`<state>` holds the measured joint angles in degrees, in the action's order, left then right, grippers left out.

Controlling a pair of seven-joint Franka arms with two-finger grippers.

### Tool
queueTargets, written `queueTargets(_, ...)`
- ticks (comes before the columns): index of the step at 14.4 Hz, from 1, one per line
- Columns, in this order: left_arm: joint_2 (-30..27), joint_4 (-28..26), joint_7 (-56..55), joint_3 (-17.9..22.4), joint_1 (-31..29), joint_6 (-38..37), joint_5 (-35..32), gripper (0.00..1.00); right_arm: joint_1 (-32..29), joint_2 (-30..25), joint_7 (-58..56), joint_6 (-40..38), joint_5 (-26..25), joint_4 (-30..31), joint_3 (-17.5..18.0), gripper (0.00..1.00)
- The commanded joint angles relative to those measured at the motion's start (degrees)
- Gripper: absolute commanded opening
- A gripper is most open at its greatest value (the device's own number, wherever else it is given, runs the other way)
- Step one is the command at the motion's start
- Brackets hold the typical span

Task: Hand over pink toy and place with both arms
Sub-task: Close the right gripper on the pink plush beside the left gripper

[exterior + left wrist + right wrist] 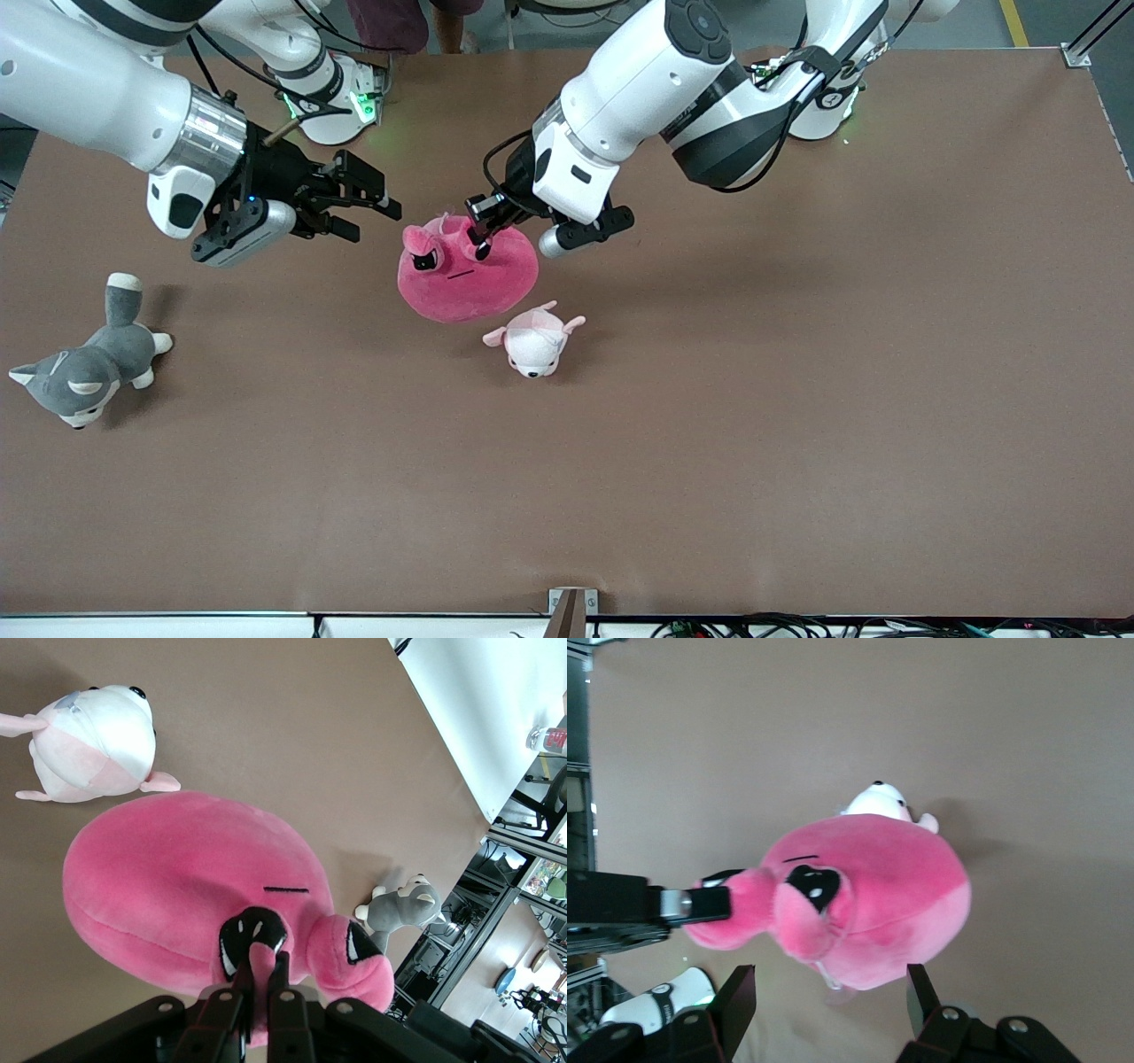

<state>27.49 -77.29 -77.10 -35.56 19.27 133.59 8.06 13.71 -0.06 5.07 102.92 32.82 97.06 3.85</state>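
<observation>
The pink toy, a round hot-pink plush with dark angry eyes, hangs high over the middle of the table. My left gripper is shut on one of its ear flaps from above. In the left wrist view the fingers pinch the flap beside one eye, and the toy hangs below them. My right gripper is open and empty in the air beside the toy, toward the right arm's end. In the right wrist view its jaws stand wide apart, just short of the toy, with the left gripper showing.
A small pale pink-and-white puppy plush lies on the table just nearer to the front camera than the pink toy. A grey-and-white husky plush lies at the right arm's end of the brown table.
</observation>
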Motion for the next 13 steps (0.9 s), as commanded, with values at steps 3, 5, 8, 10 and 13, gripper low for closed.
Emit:
queueTargets(3, 0.46, 1.79, -1.47, -0.12, 0.76, 0.44, 0.56, 0.01, 1.66, 2.08, 0.29, 0.96, 1.19, -0.91, -0.6, 0.77)
queueTargets(5, 0.46, 1.79, -1.48, -0.12, 0.94, 0.53, 0.64, 0.01, 2.81, 2.95, 0.29, 2.2, 1.1, -0.91, -0.6, 0.77)
queueTargets(8, 0.46, 1.79, -1.65, -0.12, 0.94, 0.53, 0.64, 0.01, 3.43, 3.84, 0.29, 3.52, 1.01, -0.82, -0.6, 0.76)
queueTargets(10, 0.55, 1.79, -1.57, -0.12, 0.94, 0.53, 0.64, 0.01, 3.52, 4.28, 0.2, 3.52, 1.01, -0.82, -0.6, 0.74)
queueTargets(13, 0.64, 1.79, -1.65, -0.12, 0.94, 0.53, 0.64, 0.02, 3.52, 4.72, 0.2, 4.56, 0.84, -0.73, -0.69, 0.71)
